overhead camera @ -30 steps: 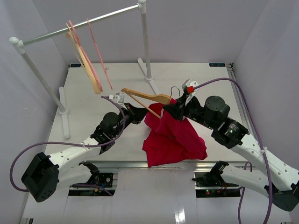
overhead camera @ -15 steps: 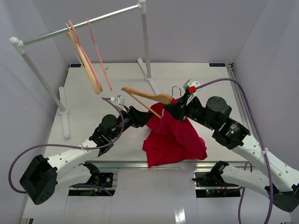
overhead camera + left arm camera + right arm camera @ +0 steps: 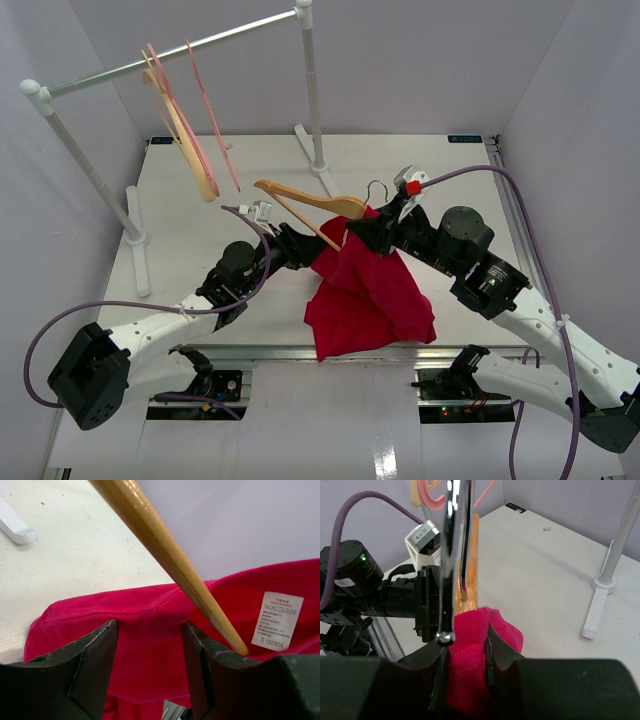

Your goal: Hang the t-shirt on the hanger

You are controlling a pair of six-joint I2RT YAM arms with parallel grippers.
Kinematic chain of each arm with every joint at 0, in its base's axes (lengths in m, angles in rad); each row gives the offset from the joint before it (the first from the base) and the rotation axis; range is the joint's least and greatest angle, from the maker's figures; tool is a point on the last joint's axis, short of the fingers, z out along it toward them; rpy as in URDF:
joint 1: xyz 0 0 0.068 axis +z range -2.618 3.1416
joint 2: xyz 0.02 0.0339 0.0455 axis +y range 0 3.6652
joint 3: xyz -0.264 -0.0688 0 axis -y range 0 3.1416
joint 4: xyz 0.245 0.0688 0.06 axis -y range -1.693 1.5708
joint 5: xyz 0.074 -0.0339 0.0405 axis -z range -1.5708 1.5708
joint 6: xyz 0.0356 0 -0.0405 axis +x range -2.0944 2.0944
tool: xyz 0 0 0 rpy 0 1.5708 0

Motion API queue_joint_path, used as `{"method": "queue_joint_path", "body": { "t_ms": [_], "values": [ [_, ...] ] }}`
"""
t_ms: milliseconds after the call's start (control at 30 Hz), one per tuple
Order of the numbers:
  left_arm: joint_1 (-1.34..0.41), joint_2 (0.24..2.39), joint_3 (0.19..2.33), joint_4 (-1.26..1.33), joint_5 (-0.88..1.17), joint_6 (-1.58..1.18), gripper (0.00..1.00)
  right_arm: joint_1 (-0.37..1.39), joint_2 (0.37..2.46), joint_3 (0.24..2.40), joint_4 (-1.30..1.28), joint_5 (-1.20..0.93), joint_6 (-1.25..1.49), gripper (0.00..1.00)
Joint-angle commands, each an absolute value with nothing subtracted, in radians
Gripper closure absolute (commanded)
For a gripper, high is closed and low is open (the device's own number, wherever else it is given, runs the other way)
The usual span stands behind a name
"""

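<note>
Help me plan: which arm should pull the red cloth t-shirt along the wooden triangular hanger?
Probably left: left gripper open at the t-shirt edge; right gripper shut on it.

Quick headcount: one red t-shirt [image 3: 370,295], one brown wooden hanger [image 3: 310,200] with a bottom bar, two thin pink hangers [image 3: 212,115] as far as I can make out, one chunky pale wooden hanger [image 3: 195,160], one clothes rail [image 3: 250,30] on two posts [image 3: 312,90], two robot arms [image 3: 160,335], one table [image 3: 430,170].
</note>
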State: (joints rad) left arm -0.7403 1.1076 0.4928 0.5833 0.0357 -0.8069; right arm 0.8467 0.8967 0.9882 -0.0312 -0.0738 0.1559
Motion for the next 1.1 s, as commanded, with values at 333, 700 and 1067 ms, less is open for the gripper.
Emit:
{"method": "queue_joint_path", "body": {
  "t_ms": [333,700,1067],
  "values": [
    [-0.746,1.132,0.572,0.556,-0.047,-0.804,0.8,0.853,0.888,0.954,0.118,-0.092,0.173,0.92],
    [-0.639,1.0,0.597,0.309,-0.165,-0.835,1.0,0.851,0.716,0.915,-0.061,0.029,-0.151,0.92],
    [-0.492,0.955,0.774,0.052,-0.077,-0.747,1.0,0.852,0.516,0.827,-0.116,0.069,-0.299,0.92]
  ]
}}
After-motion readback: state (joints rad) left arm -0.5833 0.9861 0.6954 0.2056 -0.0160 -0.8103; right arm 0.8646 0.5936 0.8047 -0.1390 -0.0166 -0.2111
